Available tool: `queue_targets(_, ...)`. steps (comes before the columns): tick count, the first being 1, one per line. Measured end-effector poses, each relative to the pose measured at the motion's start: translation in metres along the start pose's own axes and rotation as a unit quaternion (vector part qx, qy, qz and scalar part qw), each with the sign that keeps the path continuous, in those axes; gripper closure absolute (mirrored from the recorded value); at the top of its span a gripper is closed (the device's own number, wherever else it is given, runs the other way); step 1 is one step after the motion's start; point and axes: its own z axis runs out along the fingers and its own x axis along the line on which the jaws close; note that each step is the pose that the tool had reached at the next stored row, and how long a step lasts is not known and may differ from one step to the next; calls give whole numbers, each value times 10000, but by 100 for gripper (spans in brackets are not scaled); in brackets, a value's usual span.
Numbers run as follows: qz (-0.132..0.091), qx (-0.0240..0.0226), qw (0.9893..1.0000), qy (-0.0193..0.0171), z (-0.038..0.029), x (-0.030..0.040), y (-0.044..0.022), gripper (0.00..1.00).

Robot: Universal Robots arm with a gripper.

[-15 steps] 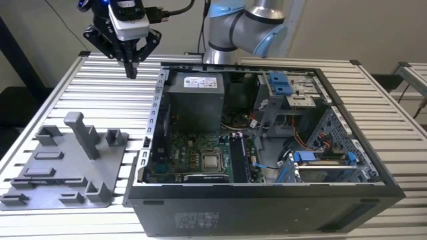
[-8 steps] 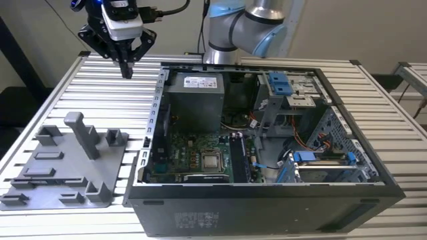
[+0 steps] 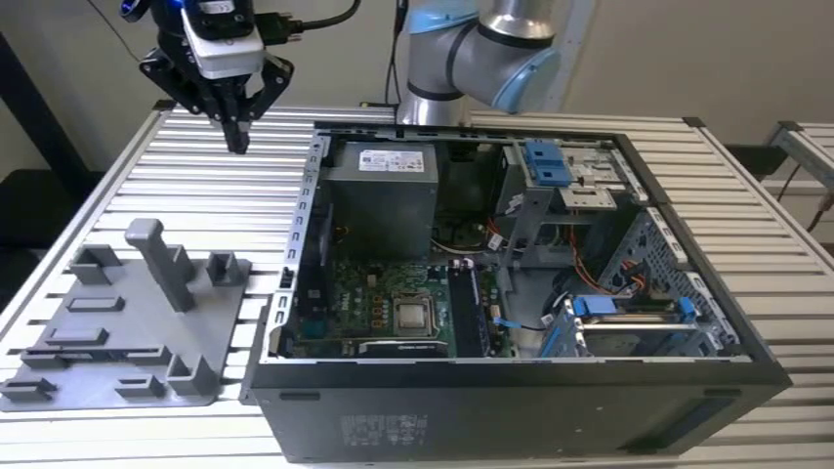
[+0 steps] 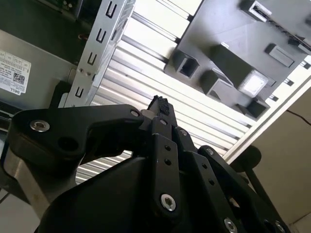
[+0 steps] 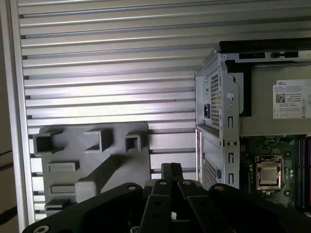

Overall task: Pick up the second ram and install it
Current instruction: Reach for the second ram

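Currently the black robot gripper (image 3: 236,142) is held empty, jaws closed, over the ribbed metal desk (image 3: 195,191), between the grey plastic fixture tray (image 3: 131,332) and the open black computer case (image 3: 521,405). Pick-up is judged not yet begun, and opened jaws are called for.

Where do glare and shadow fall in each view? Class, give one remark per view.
Exterior view: the slatted table is bright, while the inside of the computer case lies in shade. Second wrist view: glare whitens the slats and one block top on the grey fixture tray, and the gripper is dark against them. First wrist view: the slats gleam in stripes.
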Motion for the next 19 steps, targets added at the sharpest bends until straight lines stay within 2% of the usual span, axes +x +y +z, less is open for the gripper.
queue_targets(19,-2,1,10000,19,10,282,-4,89)
